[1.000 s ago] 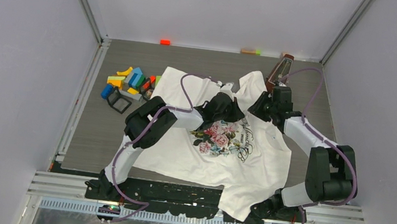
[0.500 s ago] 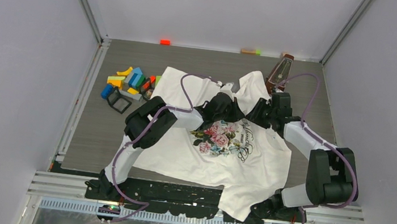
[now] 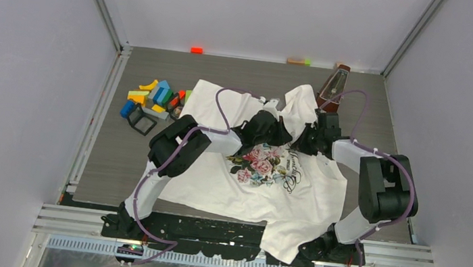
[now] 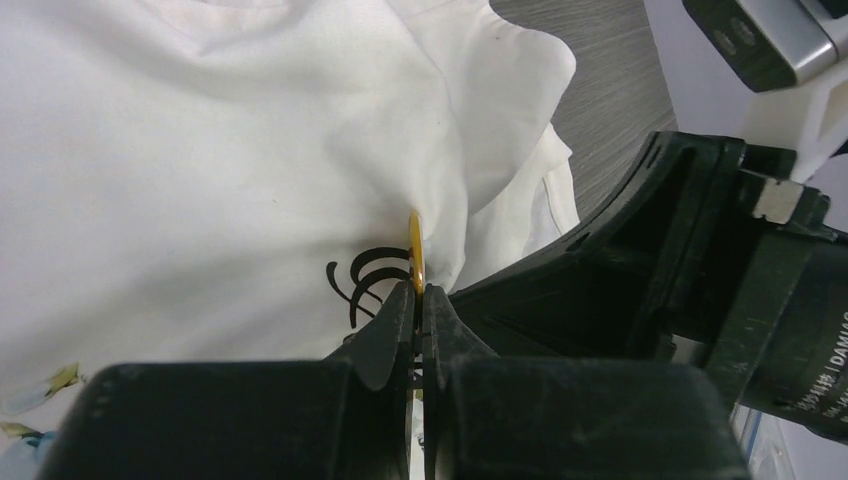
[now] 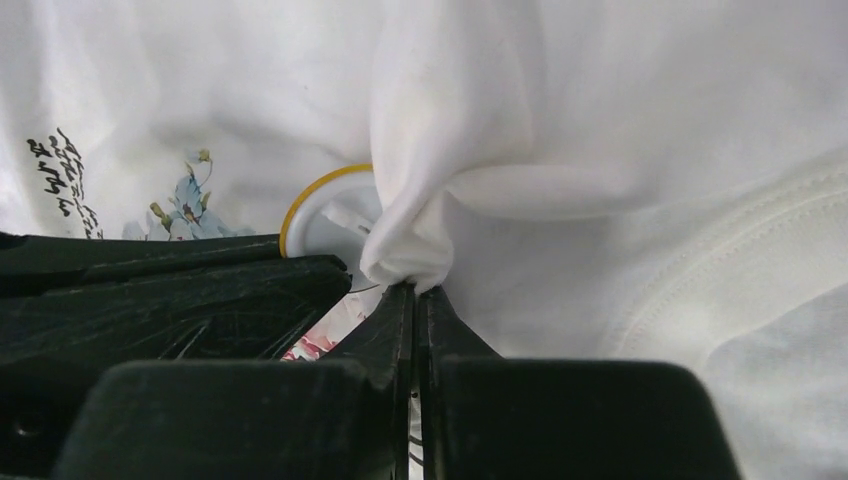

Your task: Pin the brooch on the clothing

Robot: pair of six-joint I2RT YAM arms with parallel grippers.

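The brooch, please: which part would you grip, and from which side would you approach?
Probably its lower edge, pinched across the two flat faces, coming from the lettering side. The brooch is a thin gold-rimmed disc standing on edge against the T-shirt, and the left end effector holds it that way.

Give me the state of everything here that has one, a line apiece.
T-shirt: spread on the table, print side up, one fold near the collar pinched up.
brooch: held edge-on in the left claw, against the raised fold; no pin visible.
left claw: shut on the brooch.
right claw: shut on the T-shirt fold.
toy blocks: loose in a heap left of the T-shirt.
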